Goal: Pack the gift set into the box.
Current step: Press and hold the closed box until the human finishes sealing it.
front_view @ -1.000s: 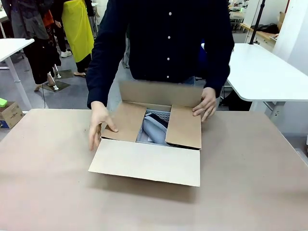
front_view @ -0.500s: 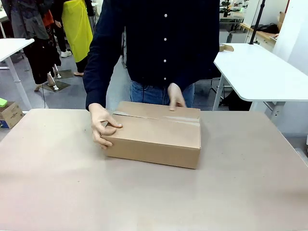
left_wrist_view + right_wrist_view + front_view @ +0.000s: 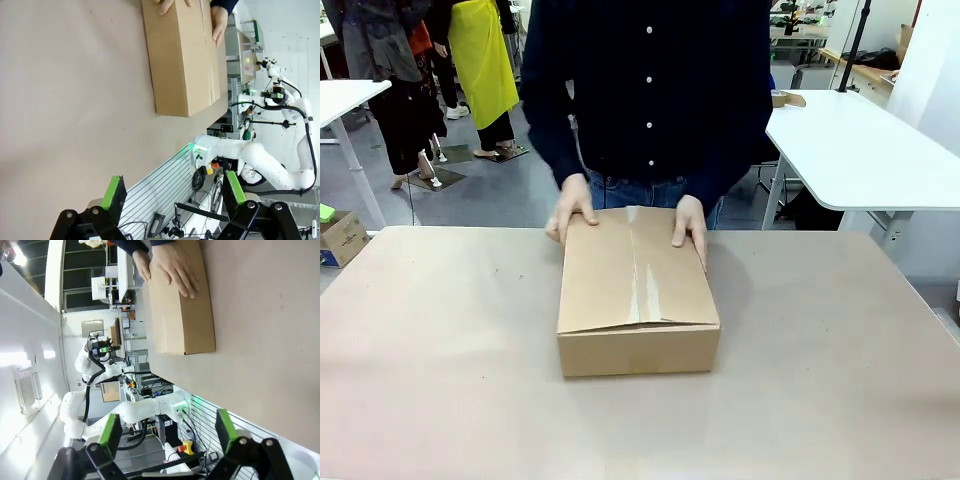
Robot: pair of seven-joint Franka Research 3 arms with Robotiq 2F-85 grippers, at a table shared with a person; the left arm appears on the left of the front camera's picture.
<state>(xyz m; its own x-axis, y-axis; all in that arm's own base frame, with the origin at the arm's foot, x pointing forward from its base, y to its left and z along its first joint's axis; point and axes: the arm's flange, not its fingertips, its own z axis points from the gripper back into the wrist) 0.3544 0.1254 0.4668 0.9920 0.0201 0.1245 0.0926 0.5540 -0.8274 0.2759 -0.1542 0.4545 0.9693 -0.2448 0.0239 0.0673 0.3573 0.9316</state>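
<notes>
The brown cardboard box [image 3: 636,295] sits shut in the middle of the table, its long side now running away from me. A person across the table rests a left hand [image 3: 570,210] and a right hand [image 3: 690,225] on its far top edge. The gift set is hidden inside. The box [image 3: 182,55] lies at the top of the left wrist view, where my left gripper [image 3: 174,192] stands open far from it. In the right wrist view the box [image 3: 182,305] is at the top and my right gripper [image 3: 167,429] is open, holding nothing.
The brown table [image 3: 440,380] has free room on both sides of the box and in front of it. A white table [image 3: 865,150] stands at the back right, another white table [image 3: 345,100] at the back left. People stand far off at the left.
The person folded the flaps down, shutting the box, then turned it a quarter turn so its short side faces me. Both hands moved to its far edge.
</notes>
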